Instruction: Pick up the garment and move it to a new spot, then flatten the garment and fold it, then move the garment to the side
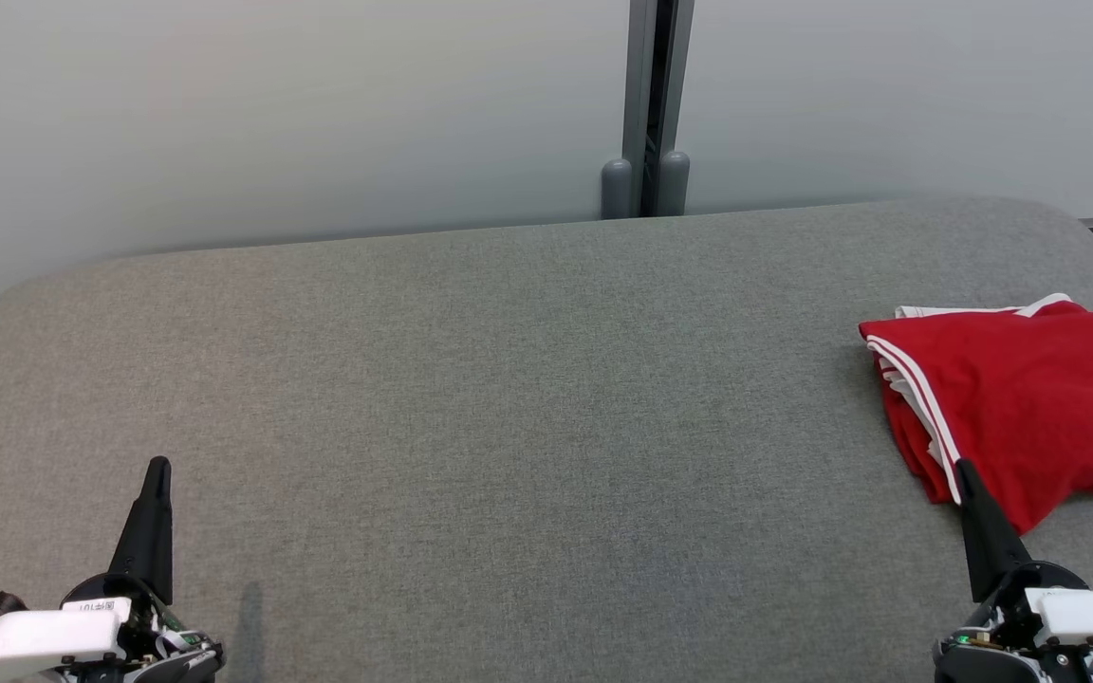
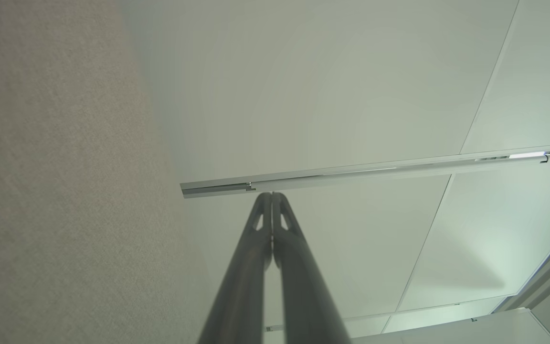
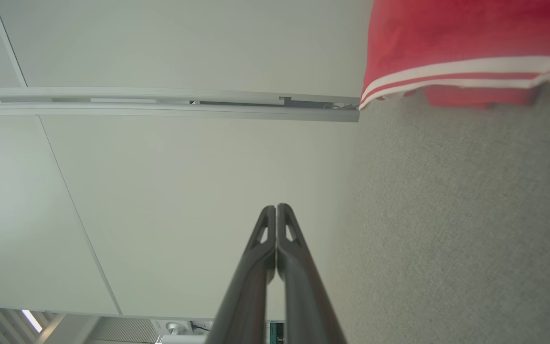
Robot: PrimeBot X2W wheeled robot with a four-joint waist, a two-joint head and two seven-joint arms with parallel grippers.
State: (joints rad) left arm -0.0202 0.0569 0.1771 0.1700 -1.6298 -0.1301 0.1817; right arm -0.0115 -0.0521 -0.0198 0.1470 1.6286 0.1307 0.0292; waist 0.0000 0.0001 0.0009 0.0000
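One garment (image 1: 1030, 398), red cloth with two white stripes along an edge, lies folded in a rough square at the right of the grey, felt-like worktop (image 1: 509, 379). My right pincer (image 1: 963, 467) is pressed together near its near-left corner. My left pincer (image 1: 158, 465), also pressed together, is well apart at near left.

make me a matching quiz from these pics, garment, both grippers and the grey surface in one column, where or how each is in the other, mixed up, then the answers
1. red garment
2. left gripper
3. right gripper
4. grey fabric surface

a. lower right of head view, jaws shut, beside the garment
b. spreads under everything
c. folded, far right on the surface
d. lower left of head view, jaws shut, holding nothing

Pairs: 1-c, 2-d, 3-a, 4-b
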